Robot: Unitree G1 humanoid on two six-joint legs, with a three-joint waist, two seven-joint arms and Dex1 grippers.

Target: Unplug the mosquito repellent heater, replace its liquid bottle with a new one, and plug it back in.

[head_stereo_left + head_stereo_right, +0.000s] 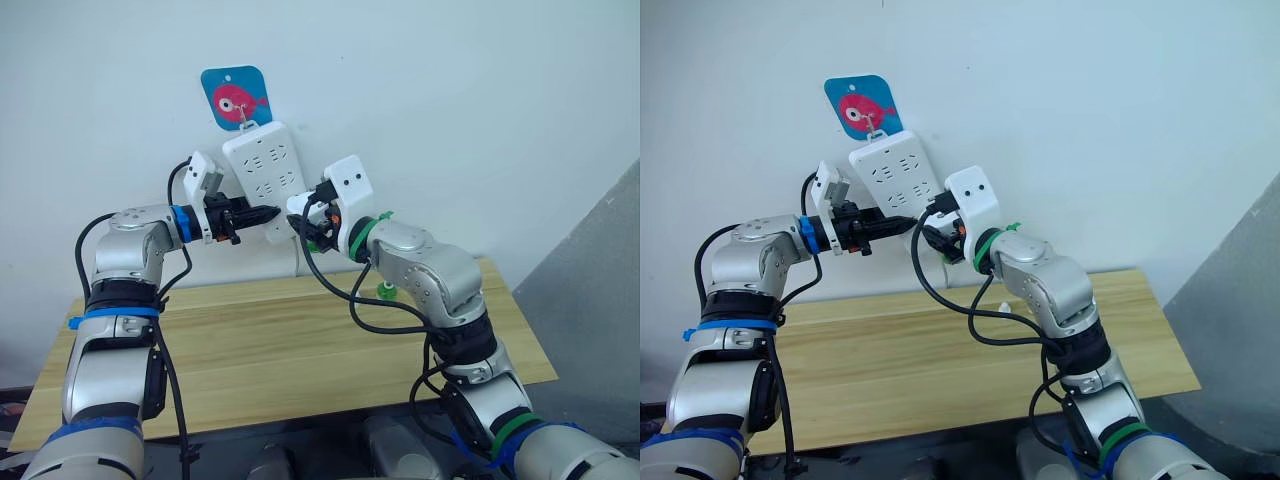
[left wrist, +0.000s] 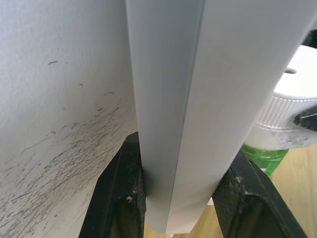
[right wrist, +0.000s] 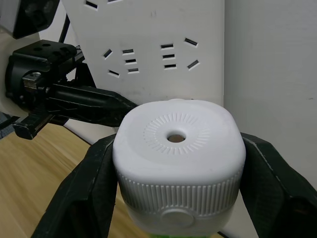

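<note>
Right gripper [image 3: 178,173] clamps mosquito repellent heater [image 3: 178,163].

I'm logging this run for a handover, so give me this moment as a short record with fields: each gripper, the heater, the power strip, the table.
left gripper: fingers clamped on the left edge of the power strip, bracing it
right gripper: shut on the mosquito repellent heater, at the strip's lower part
heater: white, vent hole facing the wrist camera, green bottle below it
power strip: hangs on the wall under a fish sticker
table: wooden; small green item beside the right arm
plugged in or out: cannot tell
</note>
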